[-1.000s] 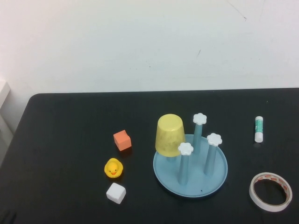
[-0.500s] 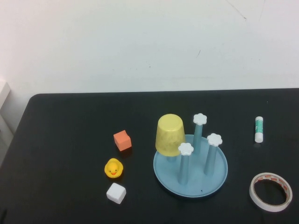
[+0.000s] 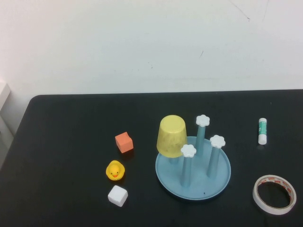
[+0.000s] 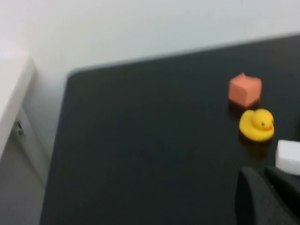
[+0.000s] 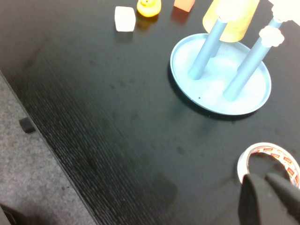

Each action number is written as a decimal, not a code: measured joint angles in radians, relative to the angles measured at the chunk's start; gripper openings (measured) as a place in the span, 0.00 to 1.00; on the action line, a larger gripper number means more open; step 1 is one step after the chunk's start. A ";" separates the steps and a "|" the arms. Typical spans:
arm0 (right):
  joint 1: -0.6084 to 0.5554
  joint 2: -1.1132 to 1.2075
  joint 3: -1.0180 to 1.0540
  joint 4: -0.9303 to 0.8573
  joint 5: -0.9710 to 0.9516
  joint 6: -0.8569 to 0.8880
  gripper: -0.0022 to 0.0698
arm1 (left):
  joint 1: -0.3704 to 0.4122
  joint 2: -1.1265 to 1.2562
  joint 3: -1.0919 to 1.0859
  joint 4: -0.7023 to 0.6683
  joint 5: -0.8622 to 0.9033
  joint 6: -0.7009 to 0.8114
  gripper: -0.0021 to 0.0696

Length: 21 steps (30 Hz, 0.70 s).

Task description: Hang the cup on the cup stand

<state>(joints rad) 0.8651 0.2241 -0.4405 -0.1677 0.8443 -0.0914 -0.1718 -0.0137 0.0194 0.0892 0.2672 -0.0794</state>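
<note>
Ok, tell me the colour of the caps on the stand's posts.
White flower-shaped caps on blue posts; clearest in the high view.

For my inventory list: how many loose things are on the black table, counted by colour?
Yellow: 2, the cup and the duck
Orange: 1, cube
White: 3, cube, glue stick, tape roll
Blue: 1, cup stand
Total: 7
</note>
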 joint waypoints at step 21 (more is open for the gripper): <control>0.000 0.000 0.000 0.000 0.000 0.000 0.03 | 0.059 0.000 -0.002 -0.129 0.048 0.215 0.03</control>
<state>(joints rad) 0.8651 0.2241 -0.4405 -0.1677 0.8443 -0.0914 -0.1132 -0.0137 0.0176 -0.0398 0.3153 0.1357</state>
